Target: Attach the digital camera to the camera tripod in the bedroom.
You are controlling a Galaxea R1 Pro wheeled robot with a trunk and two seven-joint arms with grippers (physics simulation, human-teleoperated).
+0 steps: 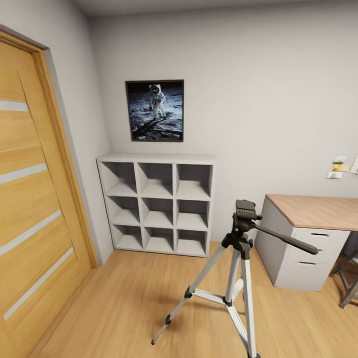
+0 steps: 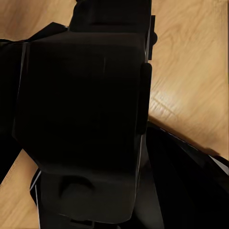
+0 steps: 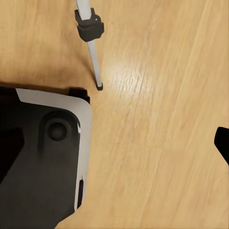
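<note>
The camera tripod [image 1: 242, 258] stands on the light wood floor in the head view, its silver legs spread. Its black head [image 1: 245, 211] is bare and its long pan handle [image 1: 288, 238] points right towards the desk. In the left wrist view a black boxy body, the digital camera [image 2: 81, 119], sits very close to the lens with my left gripper [image 2: 81, 95] shut on its sides. In the right wrist view my right gripper [image 3: 117, 148] is open over the floor, one fingertip [image 3: 223, 143] at the frame's edge. One tripod leg [image 3: 93, 57] and its foot lie close by.
A white cube shelf [image 1: 156, 204] stands against the back wall under the astronaut poster [image 1: 154, 110]. A wood-topped white desk [image 1: 318, 211] is right of the tripod, with a chair leg [image 1: 348, 283] beside it. A wooden door [image 1: 30, 199] lines the left. My base [image 3: 43, 167] is near the tripod foot.
</note>
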